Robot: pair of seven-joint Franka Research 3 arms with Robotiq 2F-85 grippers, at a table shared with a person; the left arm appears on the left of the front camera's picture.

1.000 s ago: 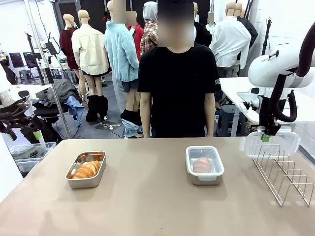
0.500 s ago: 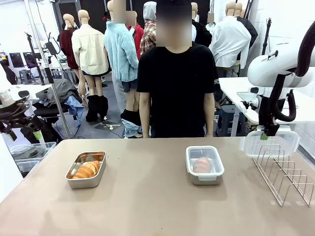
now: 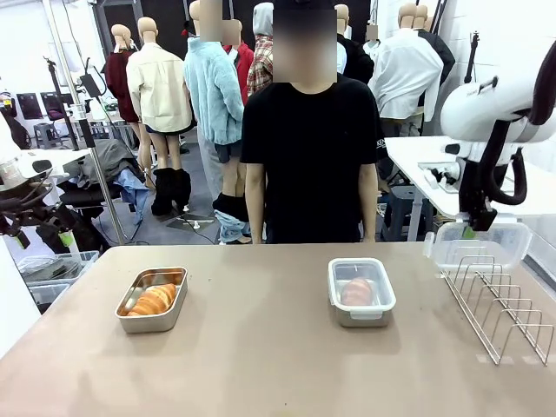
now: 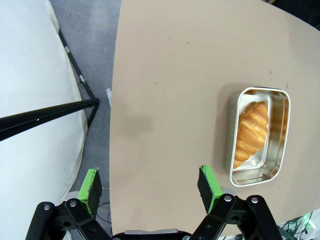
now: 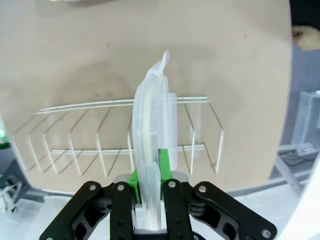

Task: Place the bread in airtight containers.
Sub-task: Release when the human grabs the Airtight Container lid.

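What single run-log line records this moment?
right gripper: shut on clear lid, above wire rack | left gripper: open, idle | left pan: croissant, unlidded | right pan: lidded

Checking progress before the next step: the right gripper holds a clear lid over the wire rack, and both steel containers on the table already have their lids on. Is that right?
Not quite. Only the right-hand container is lidded. The left container is open, its croissant uncovered, as the left wrist view shows. The right gripper does hold the clear lid over the wire rack.
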